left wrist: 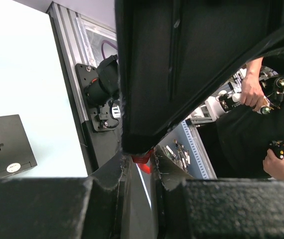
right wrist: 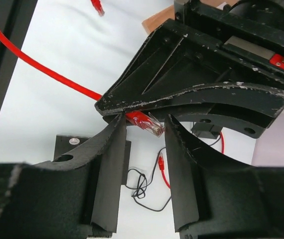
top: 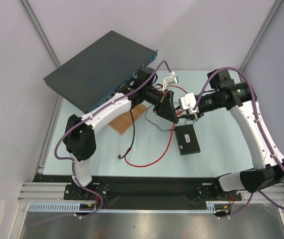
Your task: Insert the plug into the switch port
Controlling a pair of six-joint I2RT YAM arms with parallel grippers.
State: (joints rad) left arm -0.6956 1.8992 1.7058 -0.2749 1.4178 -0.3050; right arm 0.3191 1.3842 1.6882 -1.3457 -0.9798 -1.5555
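Where the scuffed left hand [right wrist: 117, 110] pinches it, the plug [right wrist: 145, 122] is clear-tipped.

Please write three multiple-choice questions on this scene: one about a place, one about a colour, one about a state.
1. Where is the plug?
A. In the switch port.
B. Between the fingers of the left gripper.
C. Lying on the table.

2. What colour is its cable?
A. Red.
B. Blue.
C. White.

3. How are the fingers of the right gripper?
A. Shut on the cable.
B. Apart, around the plug.
C. Out of view.

Answers:
1 B, it is clamped there, in the air.
2 A, it shows plainly red.
3 B, they stand apart with the plug between them.
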